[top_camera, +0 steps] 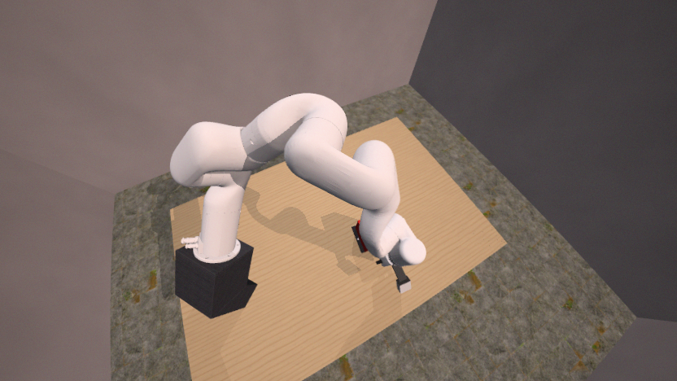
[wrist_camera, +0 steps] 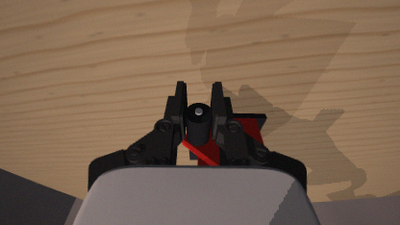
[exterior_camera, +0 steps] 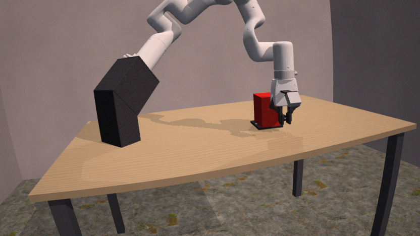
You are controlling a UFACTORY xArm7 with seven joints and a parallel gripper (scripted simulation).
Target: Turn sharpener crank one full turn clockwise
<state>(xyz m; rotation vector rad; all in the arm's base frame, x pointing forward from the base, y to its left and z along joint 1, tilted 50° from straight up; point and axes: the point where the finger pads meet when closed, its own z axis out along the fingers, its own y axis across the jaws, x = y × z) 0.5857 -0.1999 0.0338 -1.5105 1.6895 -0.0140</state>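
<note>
Red box-shaped pencil sharpener (exterior_camera: 263, 110), upright on a flat black base (exterior_camera: 258, 125), toward the right half of the wooden table (exterior_camera: 191, 152). Thin red crank (wrist_camera: 199, 151) angled across the end face, seen from the wrist view. Dark cylindrical knob (wrist_camera: 198, 124) with a pale round end, low beside the sharpener near the table, pinched between the two black fingers of the gripper (wrist_camera: 197, 103).
</note>
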